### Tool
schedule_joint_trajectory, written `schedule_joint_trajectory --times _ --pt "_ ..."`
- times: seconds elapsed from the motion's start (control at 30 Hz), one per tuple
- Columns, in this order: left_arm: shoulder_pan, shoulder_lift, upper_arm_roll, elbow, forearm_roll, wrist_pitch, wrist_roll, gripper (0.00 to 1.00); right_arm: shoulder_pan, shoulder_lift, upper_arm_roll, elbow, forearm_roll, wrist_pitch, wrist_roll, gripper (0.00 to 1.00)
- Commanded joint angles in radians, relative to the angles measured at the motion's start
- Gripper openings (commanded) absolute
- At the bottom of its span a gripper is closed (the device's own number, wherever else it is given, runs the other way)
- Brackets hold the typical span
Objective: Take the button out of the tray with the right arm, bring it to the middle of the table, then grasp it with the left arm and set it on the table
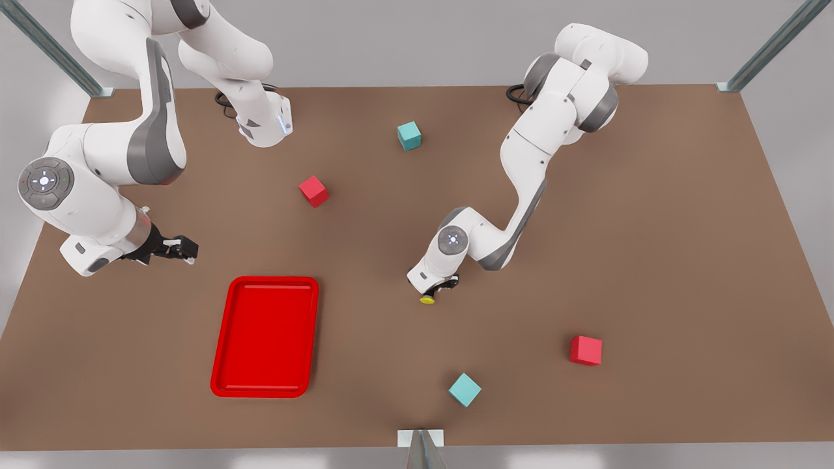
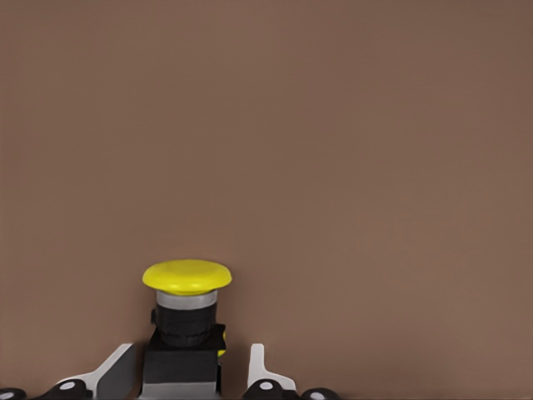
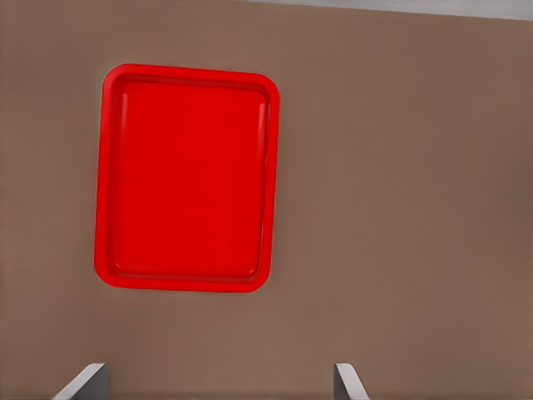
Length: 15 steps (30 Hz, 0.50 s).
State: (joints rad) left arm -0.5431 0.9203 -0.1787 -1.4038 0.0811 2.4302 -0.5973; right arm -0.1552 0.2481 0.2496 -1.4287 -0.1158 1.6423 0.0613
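Note:
The button (image 1: 427, 299), with its yellow cap and dark boxy body, is near the middle of the table (image 1: 651, 215), low over the surface. My left gripper (image 1: 439, 288), on the arm at the front view's right, is open around it. In the left wrist view the button (image 2: 185, 308) sits between the two fingers (image 2: 256, 367), cap pointing away from the wrist. The red tray (image 1: 266, 337) lies flat at the front view's lower left with nothing in it. My right gripper (image 1: 187, 250) hangs open above the table beside the tray's far left corner, and the tray (image 3: 187, 175) lies ahead of its fingertips (image 3: 92, 379).
Two red cubes (image 1: 313, 191) (image 1: 586, 350) and two teal cubes (image 1: 409, 135) (image 1: 464, 389) are scattered over the table. A metal post foot (image 1: 421, 438) sits at the near edge. Bare brown surface surrounds the button.

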Motion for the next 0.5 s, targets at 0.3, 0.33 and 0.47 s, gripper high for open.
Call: schedule_joint_trajectory --times 0.3,0.33,0.47 --pt "0.000 0.002 -0.001 0.000 -0.001 -0.016 0.014 0.57 -0.001 -0.001 0.000 0.001 -0.001 -0.001 -0.028 1.00" --pt "0.000 0.002 -0.001 0.000 -0.001 -0.016 0.014 0.56 -0.001 -0.001 0.000 0.001 -0.001 0.001 -0.028 1.00" --pt "0.000 0.000 0.001 0.002 -0.001 -0.028 0.014 0.50 -0.001 0.000 0.000 0.001 0.001 -0.001 -0.028 1.00"
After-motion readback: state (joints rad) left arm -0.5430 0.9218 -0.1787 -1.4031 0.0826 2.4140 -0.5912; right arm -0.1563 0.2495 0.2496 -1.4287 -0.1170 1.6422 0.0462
